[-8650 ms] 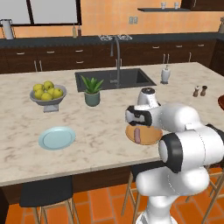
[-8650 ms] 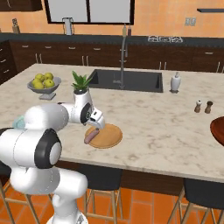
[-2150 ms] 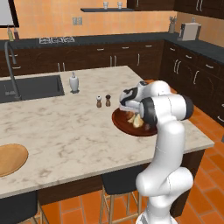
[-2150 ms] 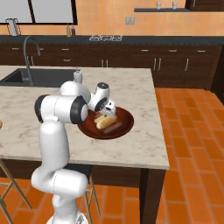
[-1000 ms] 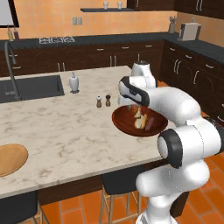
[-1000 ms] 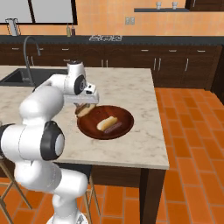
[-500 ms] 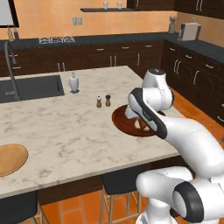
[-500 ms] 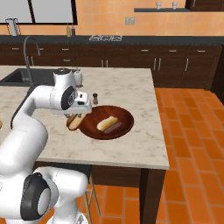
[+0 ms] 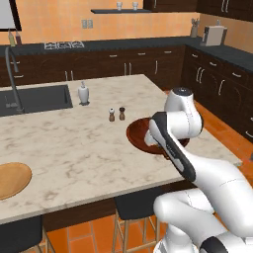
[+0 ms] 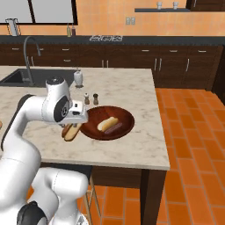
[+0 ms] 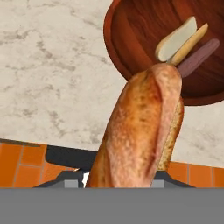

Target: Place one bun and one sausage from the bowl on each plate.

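Your gripper [image 10: 70,128] is clamped on a bun [image 11: 140,131] whose bulk hides both fingertips in the hand view — it now hangs over the counter [image 10: 132,94] just left of the bowl [image 10: 125,127], off the bowl since a second ago, where another bun [image 10: 107,123] and sausage [image 10: 115,128] lie.

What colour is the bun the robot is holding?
Golden brown, with a paler split along its length. The bun shows best in the hand view.
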Motion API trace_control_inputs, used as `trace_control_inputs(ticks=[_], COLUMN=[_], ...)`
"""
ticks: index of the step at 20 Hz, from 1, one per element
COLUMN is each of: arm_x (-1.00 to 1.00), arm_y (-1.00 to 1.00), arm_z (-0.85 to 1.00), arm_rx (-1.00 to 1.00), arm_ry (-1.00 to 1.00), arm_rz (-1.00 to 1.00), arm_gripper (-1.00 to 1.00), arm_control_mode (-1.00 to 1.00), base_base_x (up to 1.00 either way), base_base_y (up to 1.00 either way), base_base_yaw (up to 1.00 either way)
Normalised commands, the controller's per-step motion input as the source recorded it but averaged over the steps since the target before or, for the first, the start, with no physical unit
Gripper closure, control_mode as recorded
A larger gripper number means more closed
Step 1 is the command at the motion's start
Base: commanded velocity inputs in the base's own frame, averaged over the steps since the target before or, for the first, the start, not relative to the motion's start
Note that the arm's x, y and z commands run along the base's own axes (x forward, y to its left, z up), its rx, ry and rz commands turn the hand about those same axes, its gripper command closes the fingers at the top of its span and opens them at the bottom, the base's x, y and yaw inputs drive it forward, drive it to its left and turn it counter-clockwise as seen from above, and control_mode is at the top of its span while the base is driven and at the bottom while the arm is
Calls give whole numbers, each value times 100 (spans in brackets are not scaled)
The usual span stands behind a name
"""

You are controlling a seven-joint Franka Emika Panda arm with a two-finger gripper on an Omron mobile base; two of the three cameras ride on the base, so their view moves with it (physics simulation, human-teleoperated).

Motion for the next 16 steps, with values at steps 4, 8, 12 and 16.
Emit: trace_control_inputs(ticks=[4, 8, 12, 16], arm_x=[-6, 0, 0, 0], arm_y=[21, 0, 0, 0], arm_z=[0, 0, 0, 0], arm_rx=[0, 0, 0, 0], arm_ry=[0, 0, 0, 0], arm_rz=[2, 0, 0, 0], arm_gripper=[100, 100, 100, 100], arm_control_mode=[100, 100, 100, 100], base_base_x=[-16, -6, -1, 0], base_base_y=[75, 100, 100, 100], base_base_yaw=[4, 2, 0, 0])
